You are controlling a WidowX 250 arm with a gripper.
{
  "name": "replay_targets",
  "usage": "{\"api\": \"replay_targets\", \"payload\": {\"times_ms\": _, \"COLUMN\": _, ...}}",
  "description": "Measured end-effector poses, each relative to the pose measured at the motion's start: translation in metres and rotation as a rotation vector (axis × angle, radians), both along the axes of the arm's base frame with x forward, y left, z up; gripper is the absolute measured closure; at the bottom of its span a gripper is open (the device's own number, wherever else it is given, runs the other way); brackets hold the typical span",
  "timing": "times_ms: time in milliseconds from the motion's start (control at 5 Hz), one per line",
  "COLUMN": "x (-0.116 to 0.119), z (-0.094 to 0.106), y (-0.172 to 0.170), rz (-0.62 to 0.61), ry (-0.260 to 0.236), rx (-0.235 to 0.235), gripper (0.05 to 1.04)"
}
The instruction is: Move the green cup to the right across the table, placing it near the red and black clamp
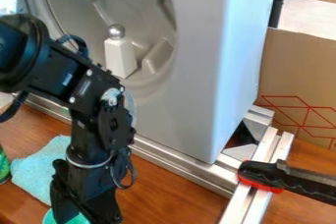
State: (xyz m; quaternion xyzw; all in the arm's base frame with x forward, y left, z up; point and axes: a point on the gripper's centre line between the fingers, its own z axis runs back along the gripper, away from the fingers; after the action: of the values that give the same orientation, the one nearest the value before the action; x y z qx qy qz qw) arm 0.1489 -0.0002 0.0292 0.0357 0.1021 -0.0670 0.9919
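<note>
End effector (pixel 87 214) hangs by green object (pixel 79 220), blue cloth (pixel 41 169); clamp (pixel 289 178) crosses metal rail (pixel 245 202).

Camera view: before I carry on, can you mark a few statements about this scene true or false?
1. The light blue cloth lies on the wooden surface. True.
2. The white piece with the silver ball on top lies on its side. False: it stands upright in the recess of the grey panel.
3. The black and red clamp is at the metal rails. True.
4. The gripper is above the silver ball. False: it hangs at the bottom edge, by a green thing.
5. The cardboard bears red lines. True.
</note>
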Motion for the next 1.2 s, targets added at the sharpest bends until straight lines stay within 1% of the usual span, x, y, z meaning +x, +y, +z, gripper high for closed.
{"api": "replay_targets", "payload": {"times_ms": 200, "x": -0.002, "z": -0.004, "y": 0.003, "rz": 0.025, "ry": 0.026, "rx": 0.026, "gripper": 0.083}}
{"api": "replay_targets", "payload": {"times_ms": 400, "x": 0.001, "z": -0.012, "y": 0.004, "rz": 0.015, "ry": 0.028, "rx": 0.027, "gripper": 0.14}}
{"api": "replay_targets", "payload": {"times_ms": 600, "x": 0.003, "z": -0.017, "y": 0.003, "rz": -0.012, "ry": -0.009, "rx": 0.015, "gripper": 0.348}}
{"api": "replay_targets", "payload": {"times_ms": 800, "x": 0.003, "z": -0.017, "y": 0.003, "rz": -0.01, "ry": -0.011, "rx": 0.015, "gripper": 0.651}}
{"api": "replay_targets", "payload": {"times_ms": 1000, "x": 0.002, "z": -0.016, "y": 0.005, "rz": -0.003, "ry": -0.008, "rx": 0.025, "gripper": 0.888}}
{"api": "replay_targets", "payload": {"times_ms": 1200, "x": 0.001, "z": -0.015, "y": 0.008, "rz": 0.01, "ry": 0.01, "rx": 0.049, "gripper": 0.986}}
